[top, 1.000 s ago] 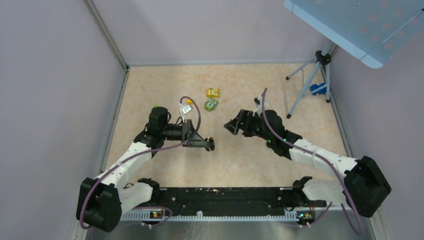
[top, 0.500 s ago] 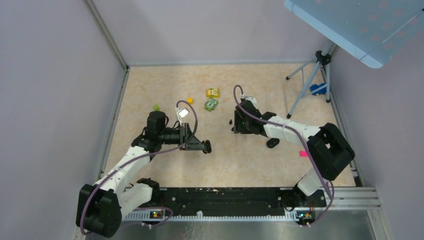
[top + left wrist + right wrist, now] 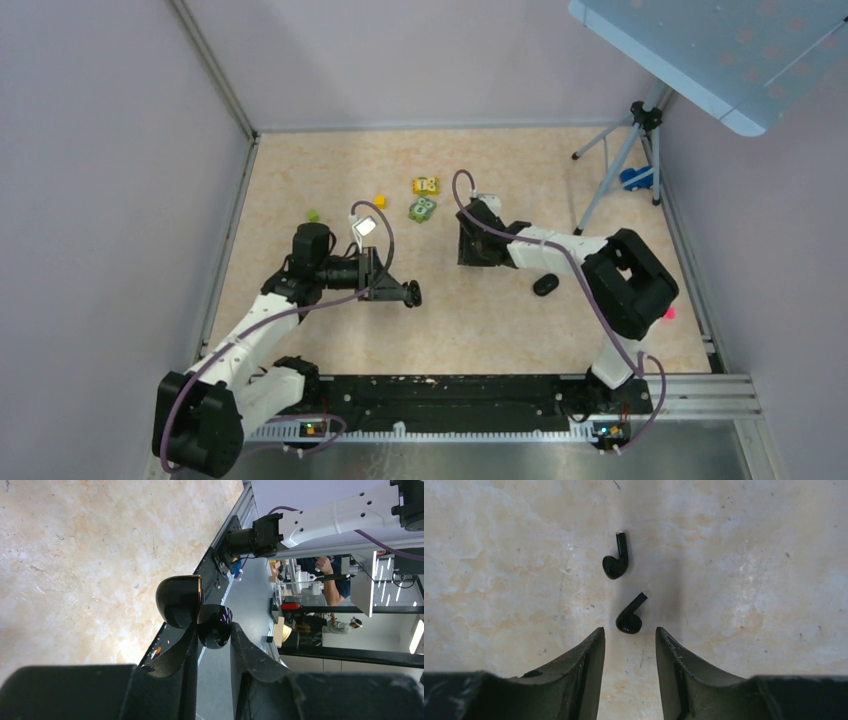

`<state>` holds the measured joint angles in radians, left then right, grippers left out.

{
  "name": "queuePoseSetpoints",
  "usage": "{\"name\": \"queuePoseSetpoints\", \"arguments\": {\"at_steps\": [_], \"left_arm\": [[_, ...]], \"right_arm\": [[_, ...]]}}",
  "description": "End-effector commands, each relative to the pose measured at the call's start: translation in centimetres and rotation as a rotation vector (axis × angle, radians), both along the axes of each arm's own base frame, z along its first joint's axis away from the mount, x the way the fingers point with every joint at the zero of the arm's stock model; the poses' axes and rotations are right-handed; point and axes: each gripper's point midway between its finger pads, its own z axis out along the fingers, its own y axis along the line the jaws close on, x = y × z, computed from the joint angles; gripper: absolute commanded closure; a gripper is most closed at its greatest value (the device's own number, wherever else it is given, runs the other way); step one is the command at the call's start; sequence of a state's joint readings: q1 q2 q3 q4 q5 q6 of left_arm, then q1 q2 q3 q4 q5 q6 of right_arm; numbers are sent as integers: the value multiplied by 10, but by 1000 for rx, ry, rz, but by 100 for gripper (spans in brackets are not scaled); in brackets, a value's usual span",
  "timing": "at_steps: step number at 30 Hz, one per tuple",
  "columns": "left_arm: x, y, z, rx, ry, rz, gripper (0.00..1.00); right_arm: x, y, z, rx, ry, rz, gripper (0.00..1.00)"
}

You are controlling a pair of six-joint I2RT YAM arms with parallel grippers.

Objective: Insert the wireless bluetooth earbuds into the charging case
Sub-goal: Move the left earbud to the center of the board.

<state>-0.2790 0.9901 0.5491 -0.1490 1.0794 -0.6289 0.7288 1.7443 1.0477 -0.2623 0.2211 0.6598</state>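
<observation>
The two wireless bluetooth earbuds lie on the beige table in the right wrist view, one farther off [image 3: 616,562] and one nearer [image 3: 630,616]. My right gripper [image 3: 629,632] points down at them, open. The nearer earbud sits just beyond its fingertips, with nothing between them. From above, the right gripper [image 3: 466,250] covers the earbuds. My left gripper [image 3: 212,630] is shut on the glossy black charging case [image 3: 215,625], whose lid [image 3: 179,600] stands swung open to one side. The top view shows the left gripper [image 3: 412,292] held sideways above the table's middle.
A black oval object [image 3: 545,285] lies beside the right forearm. A yellow block [image 3: 426,185] and a green block [image 3: 422,208] sit behind the grippers, with small yellow [image 3: 380,201] and green [image 3: 312,214] pieces to their left. A tripod [image 3: 620,165] stands at the back right.
My right arm has swung in and turned down over the earbuds, uncovering the black oval object, and its jaws have narrowed. The left gripper has shifted only slightly with the case.
</observation>
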Motion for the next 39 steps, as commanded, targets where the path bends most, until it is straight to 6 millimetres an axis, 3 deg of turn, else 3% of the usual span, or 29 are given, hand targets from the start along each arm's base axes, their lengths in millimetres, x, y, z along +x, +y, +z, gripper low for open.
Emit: {"name": "queuePoseSetpoints", "arguments": {"at_steps": [1,10,15,20,25,29,33,39], "left_arm": [[0,1,6,-11,-49,-6,100],[1,1,4,-16,-45,-3,100],[0,1,2,-15,-36,-6,100],[1,0,1,-16,-31,-11,100],[3,-1,-1,-16,-22,-24,100],[7,-3,-1,-22,-10,-30,100],[10,-4,1,-29,-13,-30,100],[10,-3,-1,-22,-8,-22,100]], "right_arm": [[21,18,10,40,-53,-37,60],[18,12,-5,10,-29,-58,75],[10,4,2,6,-40,-48,87],[-16,8,20,77,-38,104,89],[-64,-4,24,86,22,317,85],[-94,-14,23,80,83,382,83],[-110,-25,13,71,114,378,83],[-118,-37,-2,55,125,341,79]]}}
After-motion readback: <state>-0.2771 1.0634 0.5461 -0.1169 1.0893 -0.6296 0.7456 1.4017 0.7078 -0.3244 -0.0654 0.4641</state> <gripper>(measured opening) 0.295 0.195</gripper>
